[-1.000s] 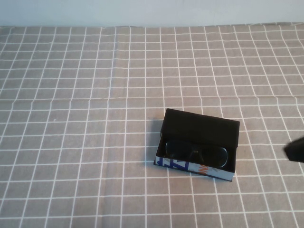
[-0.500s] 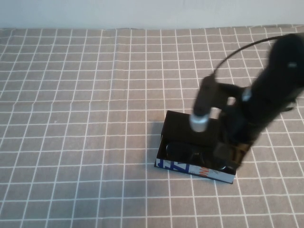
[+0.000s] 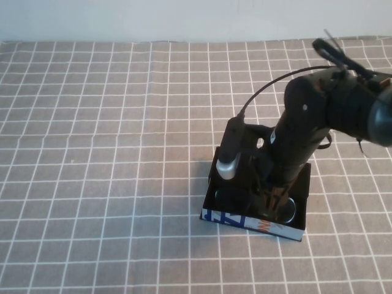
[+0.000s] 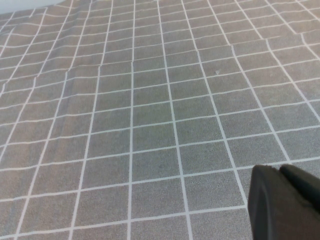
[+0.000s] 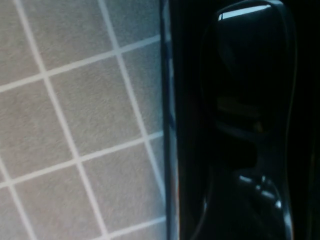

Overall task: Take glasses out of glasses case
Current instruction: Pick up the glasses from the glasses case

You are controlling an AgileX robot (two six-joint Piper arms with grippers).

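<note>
1. Tablecloth point(image 3: 92, 153), grey with a white grid, covers the whole table, and its far edge meets a pale wall. It lies as it did a second ago.

2. The right arm point(image 3: 318, 116) is the largest change: a second ago only a dark corner of it showed at the right edge of the high view; half a second ago it was blurred over the box; now it stands sharp, reaching down from the right over the glasses case point(image 3: 245, 219).

3. The glasses case sits right of centre on the cloth, in the same spot as before, with its black flap lid on the far side, largely hidden by the arm.

4. The right gripper point(image 3: 275, 205) has come down into the open case, just above the glasses point(image 5: 250, 100). I cannot tell whether its fingers are spread or pressed together.

5. The glasses lie inside the case, under and beside the right gripper. One round dark lens shows at the case's right end in the high view.

6. The left gripper point(image 4: 282, 202) hangs over bare cloth, well apart from the case, with its two dark fingers pressed together.

7. The case's white near side carries blue and orange marks; no words can be read.
</note>
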